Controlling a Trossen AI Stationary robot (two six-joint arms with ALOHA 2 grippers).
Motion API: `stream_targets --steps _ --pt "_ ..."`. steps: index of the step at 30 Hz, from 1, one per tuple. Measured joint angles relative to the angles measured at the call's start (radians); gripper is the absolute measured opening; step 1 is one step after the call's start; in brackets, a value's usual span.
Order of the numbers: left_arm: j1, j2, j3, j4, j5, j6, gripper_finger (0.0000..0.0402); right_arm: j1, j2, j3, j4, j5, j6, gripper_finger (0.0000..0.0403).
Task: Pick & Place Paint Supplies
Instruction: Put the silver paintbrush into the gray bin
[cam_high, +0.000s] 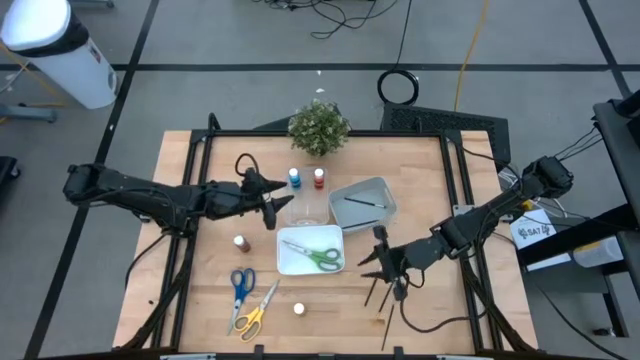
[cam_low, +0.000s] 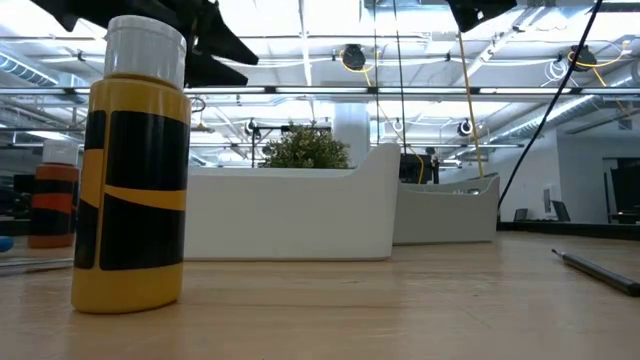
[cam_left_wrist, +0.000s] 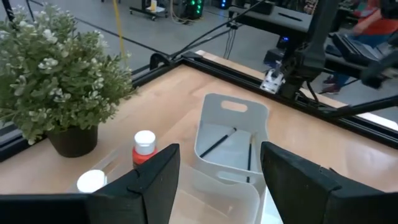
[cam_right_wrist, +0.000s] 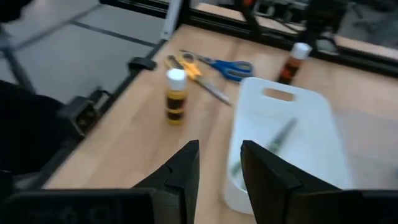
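- The left gripper (cam_high: 272, 207) is held open wide, empty, above the clear plastic tray (cam_high: 305, 207).
- The right gripper (cam_high: 382, 262) is parted narrowly, empty, beside the white rectangular tray (cam_high: 290, 262) holding green-handled scissors (cam_high: 318, 256).

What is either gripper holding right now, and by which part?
Nothing. The left gripper is open above the clear tray, and the right gripper is open and empty beside the white tray.

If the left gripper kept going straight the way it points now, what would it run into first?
Probably the clear tray just ahead of the left gripper, whose fingers are open. Beyond it lies the grey tray holding thin brushes. The gripper's height is unclear, so it may pass over the clear tray's rim.
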Motion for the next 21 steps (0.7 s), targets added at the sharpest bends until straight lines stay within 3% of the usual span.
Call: stream_targets --steps 7,15,21 --pt "0.013 0.000 -0.003 0.007 0.001 -0.002 0.0237 0.001 0.071 0.000 -0.010 -0.174 0.059 0.0105" --pt "0.010 0.000 -0.003 0.009 0.002 -0.008 0.0237 0.006 0.219 -0.001 -0.350 -0.166 0.045 0.0105" --pt "0.010 0.000 -0.003 0.013 0.002 -0.008 0.0237 -0.001 0.294 -0.001 -0.450 -0.103 0.018 0.0105"
